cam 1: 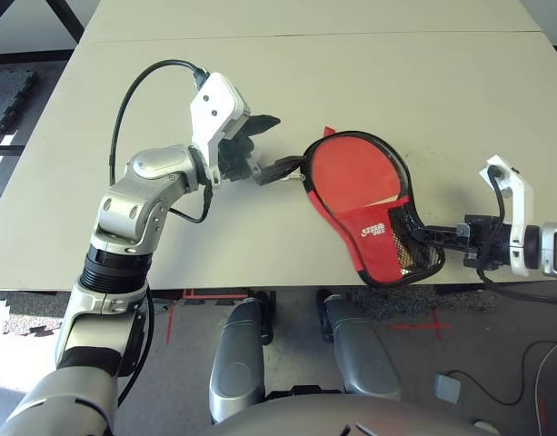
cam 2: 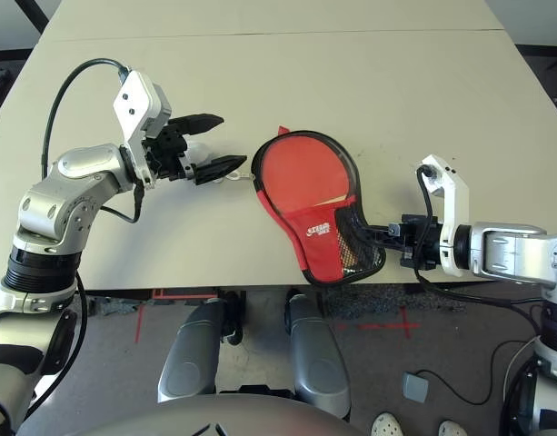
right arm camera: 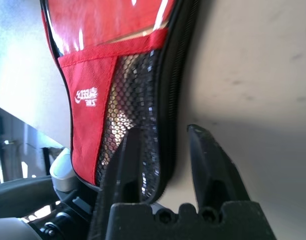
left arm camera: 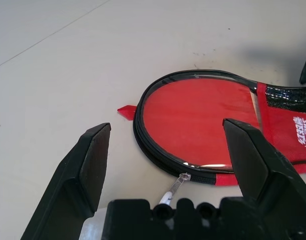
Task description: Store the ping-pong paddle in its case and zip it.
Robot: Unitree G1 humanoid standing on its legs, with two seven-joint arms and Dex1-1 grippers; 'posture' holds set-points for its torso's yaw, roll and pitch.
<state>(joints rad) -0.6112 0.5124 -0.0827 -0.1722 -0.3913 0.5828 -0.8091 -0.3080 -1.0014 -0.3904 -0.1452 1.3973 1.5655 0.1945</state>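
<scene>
You're at zipping: right end effector (right arm camera: pixel 162 150) is opening by the case (cam 1: pixel 373 218) edge, so close your open left end effector (left arm camera: pixel 165 165) on the zipper pull (left arm camera: pixel 176 184).

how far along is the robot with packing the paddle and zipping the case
Done: the paddle lies inside the case, its red face showing behind the clear window. In hand: nothing; the right claw is opening by the case's narrow-end edge, while the open left claw sits by the zipper pull. Left: whether any zipping remains isn't clear.
</scene>
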